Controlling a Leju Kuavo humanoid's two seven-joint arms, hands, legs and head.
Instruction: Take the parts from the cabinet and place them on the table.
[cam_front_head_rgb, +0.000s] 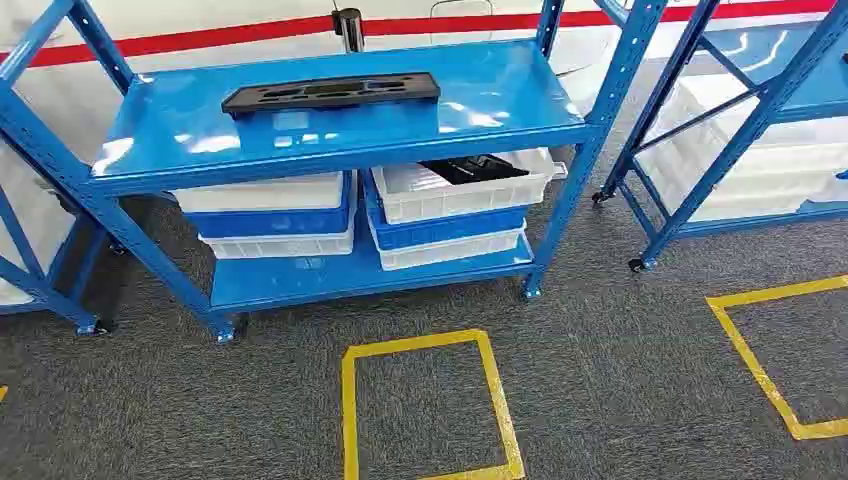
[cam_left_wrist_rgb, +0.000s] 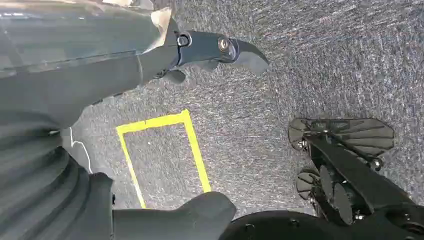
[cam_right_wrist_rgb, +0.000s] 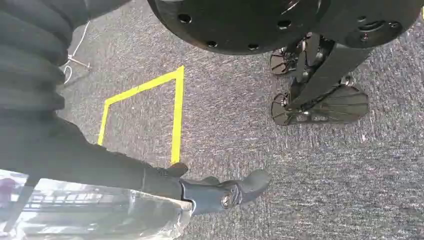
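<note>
Nearest the head camera, a square outline of yellow tape (cam_front_head_rgb: 430, 405) lies flat on the grey, coarse-woven carpet (cam_front_head_rgb: 620, 350), its near edge cut off by the frame. Beyond it stands the glossy blue metal shelving cabinet (cam_front_head_rgb: 340, 150) on small castors. The long, flat black moulded plastic part (cam_front_head_rgb: 330, 94), with recessed slots along it, lies on the cabinet's top shelf, about midway along. Underneath, stacked white and blue plastic crates (cam_front_head_rgb: 450, 215) fill the lower shelf; something dark sits in the upper right crate (too shadowed to make out). A second blue rack (cam_front_head_rgb: 740, 130) to the right is cut off.

The left hand (cam_left_wrist_rgb: 200, 50) hangs over the carpet, holding nothing, a dark finger extended and apart from the thick grey thumb. The right hand (cam_right_wrist_rgb: 220, 192) likewise hangs over the carpet, released, one dark finger stretched out, its other fingers hidden.
</note>
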